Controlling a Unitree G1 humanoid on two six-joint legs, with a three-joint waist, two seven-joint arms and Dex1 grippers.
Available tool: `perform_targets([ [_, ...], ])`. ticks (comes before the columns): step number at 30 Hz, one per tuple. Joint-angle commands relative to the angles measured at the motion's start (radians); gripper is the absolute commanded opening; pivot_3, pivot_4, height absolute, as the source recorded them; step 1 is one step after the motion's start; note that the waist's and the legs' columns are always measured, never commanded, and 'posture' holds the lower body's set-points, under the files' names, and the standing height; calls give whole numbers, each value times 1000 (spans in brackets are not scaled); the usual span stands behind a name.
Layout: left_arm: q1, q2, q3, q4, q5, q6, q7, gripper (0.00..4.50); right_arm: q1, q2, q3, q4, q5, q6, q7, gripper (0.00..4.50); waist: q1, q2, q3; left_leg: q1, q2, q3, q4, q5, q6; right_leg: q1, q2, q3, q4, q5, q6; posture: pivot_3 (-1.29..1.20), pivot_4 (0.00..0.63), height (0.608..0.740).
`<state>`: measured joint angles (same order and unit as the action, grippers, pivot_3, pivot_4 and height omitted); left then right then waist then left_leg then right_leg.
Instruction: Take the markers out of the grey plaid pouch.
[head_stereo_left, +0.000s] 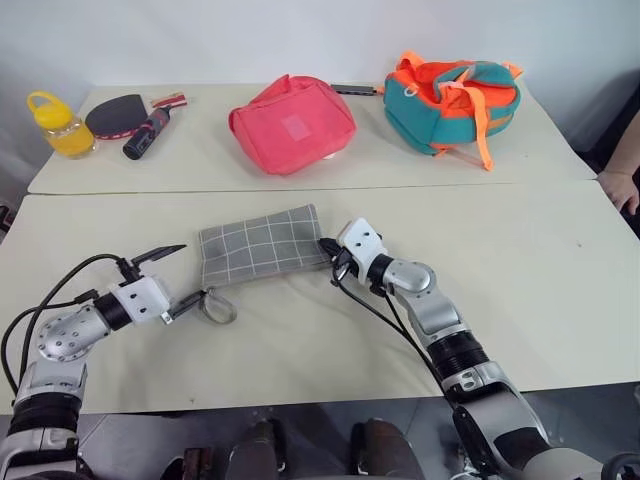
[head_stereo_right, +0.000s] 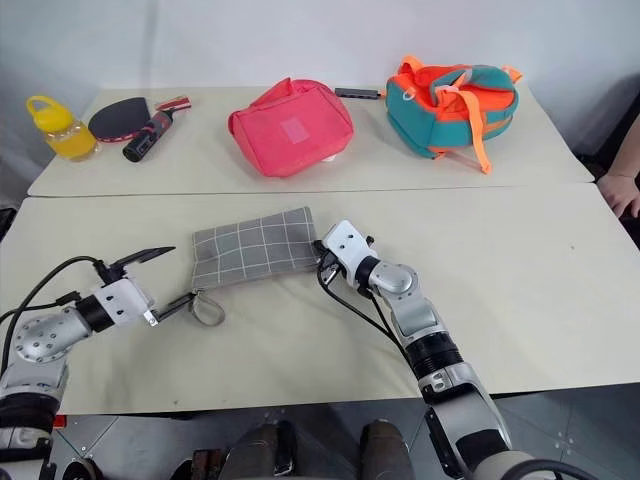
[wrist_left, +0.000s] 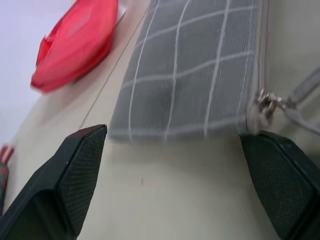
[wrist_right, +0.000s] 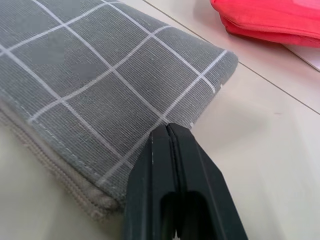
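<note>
Head eyes look down; wrist cameras near grey plaid pouch

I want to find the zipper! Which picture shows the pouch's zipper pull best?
The left wrist view: the metal zipper pull sits big and close at the grey plaid pouch corner, beside the wrist loop. Both eye views show that corner tiny. The right wrist view shows the zipper edge, no pull.

no readable text, labels, brands, numbers or signs on anything in view
</note>
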<state>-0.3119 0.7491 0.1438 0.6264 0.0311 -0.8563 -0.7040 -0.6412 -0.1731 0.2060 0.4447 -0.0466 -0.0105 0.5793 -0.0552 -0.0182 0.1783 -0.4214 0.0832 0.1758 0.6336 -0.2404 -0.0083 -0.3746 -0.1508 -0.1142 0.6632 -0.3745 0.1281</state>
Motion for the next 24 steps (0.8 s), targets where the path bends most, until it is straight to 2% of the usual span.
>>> perform_targets([
  [1, -36, -8, -62, 70, 37, -39, -6, 4500, 20, -4, -11, -42, 11, 16, -2, 11, 0, 0, 0, 0, 0, 0, 0, 0, 0, 0, 0, 0, 0, 0, 0, 0, 150, 740],
  [2, -44, -11, -73, 83, 36, -47, -10, 4500, 22, -5, -11, -47, 11, 20, -2, 11, 0, 0, 0, 0, 0, 0, 0, 0, 0, 0, 0, 0, 0, 0, 0, 0, 150, 740],
  [5, -60, -17, -94, 114, 30, -57, -10, 3933, 25, -8, -14, -56, 10, 26, -1, 0, 0, 0, 0, 0, 0, 0, 1, 0, 0, 0, 0, 0, 1, 0, 0, 0, 150, 740],
  [12, -72, -38, -126, 131, 4, -64, -31, 1717, 30, -10, -19, -68, 10, 32, 2, 0, 0, 0, 0, 0, 0, 0, 2, 0, 0, 0, 0, 0, 1, 0, 0, 0, 150, 740],
  [18, -68, -45, -131, 120, -25, -47, -50, 91, 29, -7, -33, -120, 55, 20, 43, 0, -1, 1, 0, 0, 0, 0, 2, 0, 0, 0, 0, 1, 1, 0, 0, 0, 150, 740],
  [20, -63, -52, -127, 102, -50, -25, -60, 11, 29, -19, -39, -148, 85, 19, 82, 557, -1, 1, 0, 0, 0, 0, 2, 0, 0, 0, 0, 1, 1, 0, 0, 0, 150, 740],
  [24, -33, -78, -120, -25, -123, 93, -76, 11, 27, -105, -15, -274, 80, -105, 180, 1920, 2, 1, 0, 0, 0, 0, 2, -1, 1, 0, 0, 1, 1, 0, 0, 0, 150, 740],
])
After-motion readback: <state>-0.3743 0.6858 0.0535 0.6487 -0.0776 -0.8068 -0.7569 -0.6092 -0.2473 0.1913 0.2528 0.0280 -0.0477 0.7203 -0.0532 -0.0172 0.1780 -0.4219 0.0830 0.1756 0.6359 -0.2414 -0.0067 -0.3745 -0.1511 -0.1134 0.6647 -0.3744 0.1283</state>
